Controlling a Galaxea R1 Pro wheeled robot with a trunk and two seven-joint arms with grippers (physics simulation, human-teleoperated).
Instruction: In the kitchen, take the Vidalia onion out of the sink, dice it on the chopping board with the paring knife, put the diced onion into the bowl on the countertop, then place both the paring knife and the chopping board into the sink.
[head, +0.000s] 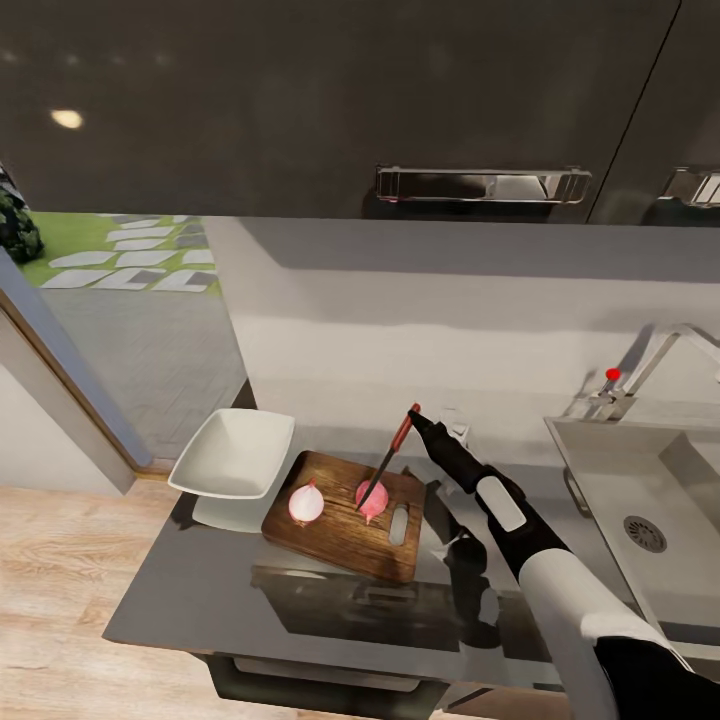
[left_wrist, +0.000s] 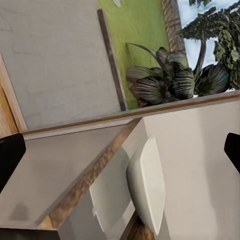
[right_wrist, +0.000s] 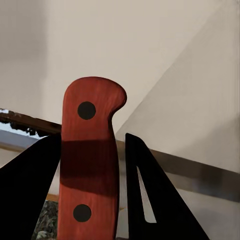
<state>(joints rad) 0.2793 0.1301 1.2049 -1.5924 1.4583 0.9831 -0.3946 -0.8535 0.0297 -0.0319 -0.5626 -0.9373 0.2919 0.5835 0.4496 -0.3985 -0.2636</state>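
Vidalia onion (head: 372, 497) partly hidden behind paring knife (head: 388, 458) pinched in right end effector (head: 418, 420), blade tip obscured.

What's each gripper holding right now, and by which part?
The right gripper holds the paring knife by its red handle, blade tip down on an onion half on the chopping board. The left gripper is open and holds nothing.

Red knife handle (right_wrist: 89, 165) with two dark rivets, upright, clamped between the right hand's (right_wrist: 92, 190) black fingers (right_wrist: 150, 200), pale wall behind
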